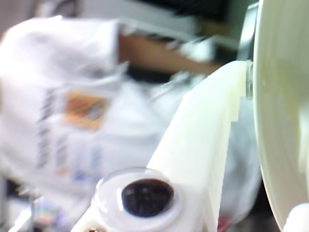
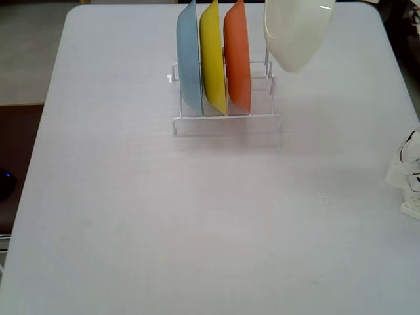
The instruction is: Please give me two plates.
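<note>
The cream-white plate (image 2: pixel 296 29) hangs in the air at the top of the fixed view, tilted, just right of and above the wire rack (image 2: pixel 226 123). In the wrist view its pale rim (image 1: pixel 282 121) fills the right edge, and my gripper (image 1: pixel 251 72) is shut on it, one white finger (image 1: pixel 207 140) pressed against the plate's face. The orange plate (image 2: pixel 237 56) stands on edge in the rack's right occupied slot. The fixed view does not show the gripper itself.
A light blue plate (image 2: pixel 189 59) and a yellow plate (image 2: pixel 212 56) stand upright in the rack, left of the orange one. A white part of the arm (image 2: pixel 410 177) sits at the table's right edge. A blurred person in a white T-shirt fills the wrist view's background.
</note>
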